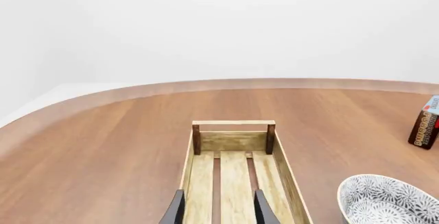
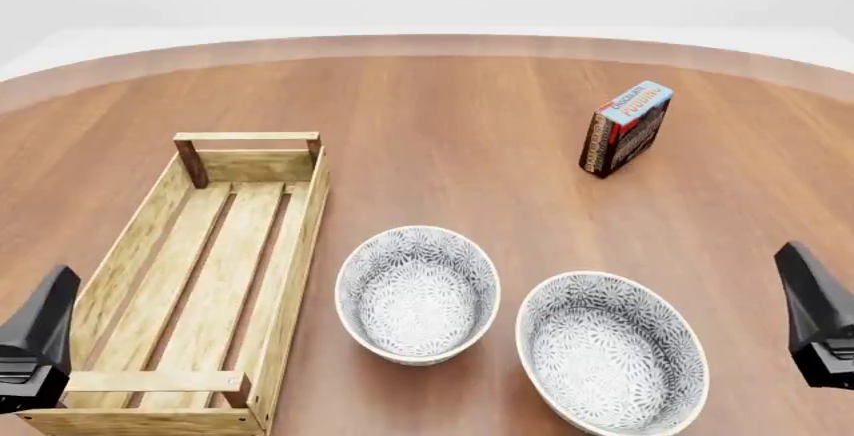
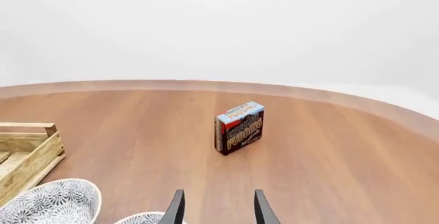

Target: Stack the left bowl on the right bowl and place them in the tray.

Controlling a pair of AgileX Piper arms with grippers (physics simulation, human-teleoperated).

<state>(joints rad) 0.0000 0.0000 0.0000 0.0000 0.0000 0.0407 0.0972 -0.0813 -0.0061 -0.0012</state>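
Left hand: the left hand (image 1: 218, 209) hangs low over the near end of the tray (image 2: 288, 256); its two dark fingers stand a fair gap apart, holding nothing.
Right hand: the right hand (image 3: 218, 207) is at the near right edge of the desk (image 2: 454, 126), fingers parted by a like gap, nothing between them.
Tray: stretches straight ahead of the left hand, slatted bottom bare, far rail handle upright.
Left bowl: the left bowl (image 2: 416, 294) sits upright on the desk just beside the tray's long side, ahead and to the inner side of the left hand, apart from the tray wall.
Right bowl: the right bowl (image 2: 611, 350) is near the left bowl, a narrow strip of desk between them; it lies just inward of the right hand.
Other things: a small printed box (image 3: 239, 127) stands upright, well ahead of the right hand, far beyond both bowls; nothing lies between either hand and the bowls.
Views: only the front view shows both bowls whole and the tray's near handle; the left wrist view catches one bowl's rim, and the right wrist view reads "pudding" on the box.
Arms: in the front view only a dark tip of each shows at the lower corners.
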